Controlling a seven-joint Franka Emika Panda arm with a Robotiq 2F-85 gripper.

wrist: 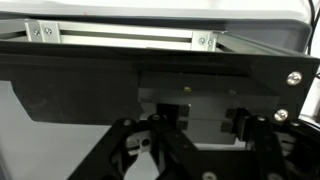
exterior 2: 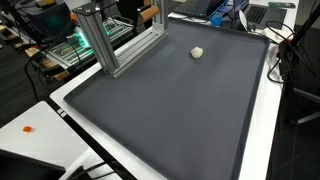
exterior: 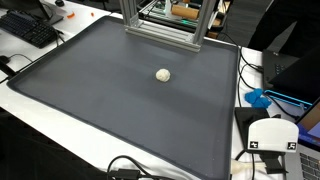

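Off-white small round ball (exterior: 163, 74) lay alone on the far half of the mat in both exterior views, well apart from every edge and nearer the frame than the front rim (exterior 2: 198, 52).

The white worktop (exterior: 50, 115) carried a broad dark grey rubber mat (exterior: 120, 110) that covered nearly all of it, leaving only a pale border. At the mat's far edge stood a silver aluminium-profile frame (exterior: 160, 25) of upright posts joined by a low crossbar, and it appeared again at one corner in an exterior view (exterior 2: 105, 40). A black computer keyboard (exterior: 30, 30) lay off the mat at a far corner. A white housing with a black square marker (exterior: 272, 138) sat beside the mat's near corner, and a bright blue plastic piece (exterior: 260, 98) lay just beyond it. A tiny orange speck (exterior 2: 27, 129) rested on a separate white surface.

In the wrist view a black flat panel (wrist: 150, 75) filled the middle, with a silver rail (wrist: 120, 38) behind it. The dark linkages of the jaws rose from the bottom edge, and their tips were in view, apart from each other.
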